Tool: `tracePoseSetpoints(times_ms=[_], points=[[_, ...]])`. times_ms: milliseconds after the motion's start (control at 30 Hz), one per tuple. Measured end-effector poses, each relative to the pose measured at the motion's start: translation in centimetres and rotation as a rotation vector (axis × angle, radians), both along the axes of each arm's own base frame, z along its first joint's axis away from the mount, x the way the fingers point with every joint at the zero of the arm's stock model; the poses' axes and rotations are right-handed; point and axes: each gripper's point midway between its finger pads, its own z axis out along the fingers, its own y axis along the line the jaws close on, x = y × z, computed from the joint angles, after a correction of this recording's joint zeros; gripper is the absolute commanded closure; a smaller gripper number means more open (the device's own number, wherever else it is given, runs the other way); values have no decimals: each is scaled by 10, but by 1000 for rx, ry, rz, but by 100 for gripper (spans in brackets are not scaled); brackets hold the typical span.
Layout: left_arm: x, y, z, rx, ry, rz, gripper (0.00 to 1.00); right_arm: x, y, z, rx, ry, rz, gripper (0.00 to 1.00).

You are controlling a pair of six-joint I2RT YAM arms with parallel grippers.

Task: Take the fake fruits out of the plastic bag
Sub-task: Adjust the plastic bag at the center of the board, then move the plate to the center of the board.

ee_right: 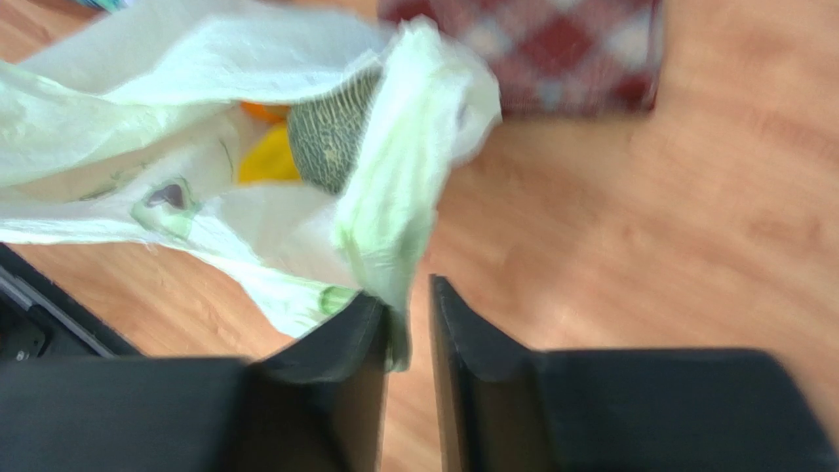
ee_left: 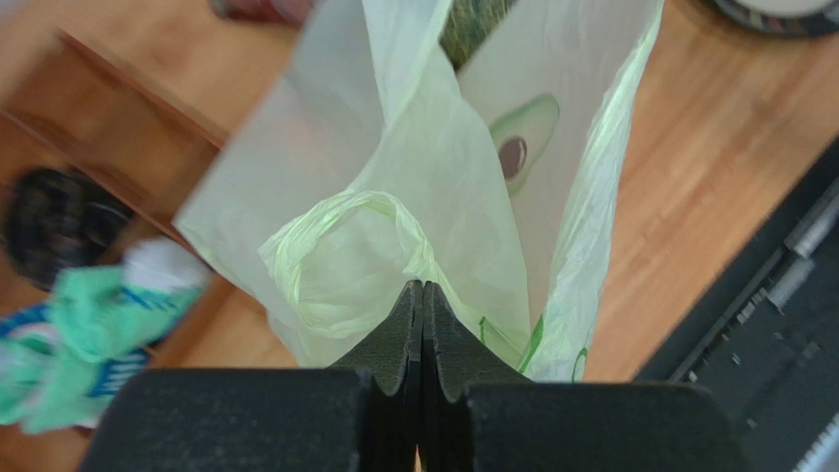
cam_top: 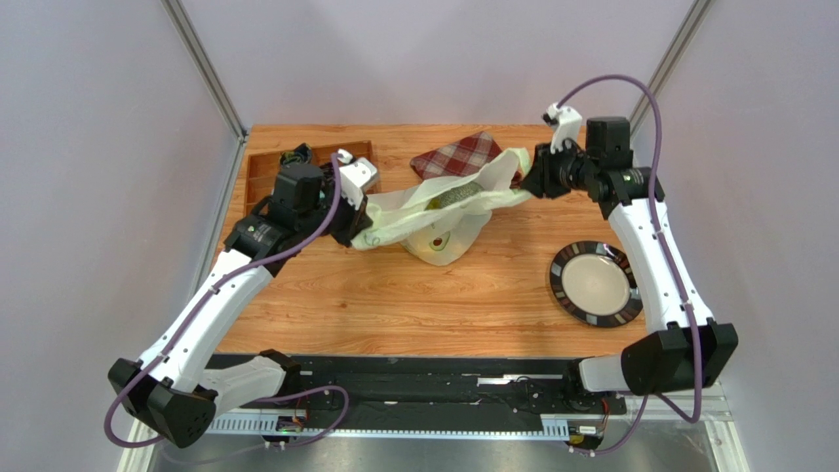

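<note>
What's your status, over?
Left gripper shut on thin translucent yellowish-white plastic bag. Right gripper open, bag handle between jaws. Inside bag: netted grey-green melon. Beyond bag: red plaid cloth, not blocking.

Wood-grain table [cam_top: 394, 305] under left gripper [cam_top: 357, 229] and right gripper [cam_top: 528, 181]. Pale grey walls [cam_top: 423, 59] beyond them, metal corner posts [cam_top: 204, 67]. Light soft, even.

A wooden table [cam_top: 394, 305] with pale plank grain carries a round plate [cam_top: 594, 282] lying flat on its right side, dark at the rim and light in the middle. A red plaid cloth [cam_top: 455, 155] lies near the far edge, well apart from the plate. In the far left corner sits a brown wooden tray [cam_top: 261, 169] with dividers, and a dark object [cam_top: 295, 154] lies in it. The left wrist view shows a blurred teal-and-white packet [ee_left: 89, 329] near that object. A black rail [cam_top: 414, 379] runs along the table's near edge.
</note>
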Motion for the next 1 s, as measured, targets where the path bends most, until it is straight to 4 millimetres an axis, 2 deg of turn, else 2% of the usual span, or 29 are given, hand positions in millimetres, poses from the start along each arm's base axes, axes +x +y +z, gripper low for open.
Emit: tracePoseSetpoints(times_ms=[67,100,167,267,300,367,533,567,633,667,733,767,833,867,933,1000], points=[[-12,-3,-26,-9,101,-10,100,-19,-7,-25,-42,60,-4,39],[-16,-5,-34,-19,141,-11,100,-30,-13,-41,-77,99,-6,37],[-18,-9,-33,-49,166,-12,100,-48,-21,-59,-126,158,-11,35],[-16,-16,-16,-102,154,-11,100,-70,-29,-56,-173,161,11,29],[-14,-18,-8,-123,143,-9,100,-78,-29,-48,-182,142,28,23],[-9,-22,11,-162,115,-4,100,-91,-25,-23,-189,79,58,20],[-2,-28,61,-260,31,7,100,-108,20,79,-150,-240,217,21],[-1,-30,70,-277,15,2,100,-110,29,92,-143,-283,248,23],[1,-34,87,-307,-14,-15,100,-110,34,100,-151,-323,261,27],[2,-37,97,-325,-29,-26,100,-106,31,96,-176,-323,241,30],[5,-40,104,-341,-43,-32,100,-96,15,73,-245,-288,193,30],[7,-41,105,-343,-44,-31,100,-92,6,52,-287,-251,180,31],[12,-42,101,-336,-35,-23,100,-95,-17,-3,-391,-141,170,31],[15,-43,98,-331,-30,-17,100,-103,-27,-27,-431,-89,176,30],[19,-43,93,-321,-22,-7,100,-130,-47,-74,-517,26,207,28],[23,-43,89,-314,-17,3,100,-154,-59,-104,-573,83,242,27]])
